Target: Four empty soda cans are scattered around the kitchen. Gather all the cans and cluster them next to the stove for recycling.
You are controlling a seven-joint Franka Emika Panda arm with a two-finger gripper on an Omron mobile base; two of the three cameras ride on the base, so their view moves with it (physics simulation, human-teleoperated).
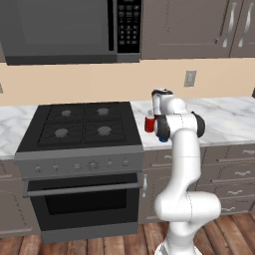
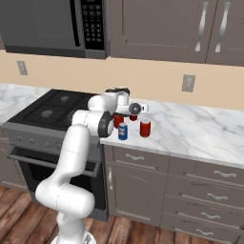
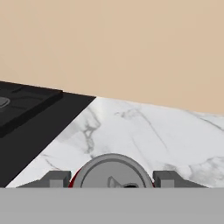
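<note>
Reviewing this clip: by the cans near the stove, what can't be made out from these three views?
- Right base view: the red soda can at the back is mostly hidden by the wrist; the red can behind the elbow is partly hidden.
- Left base view: the small blue can is almost wholly behind the white arm.
- Hand view: the silver-topped red can between the jaws is cut off at the bottom.
</note>
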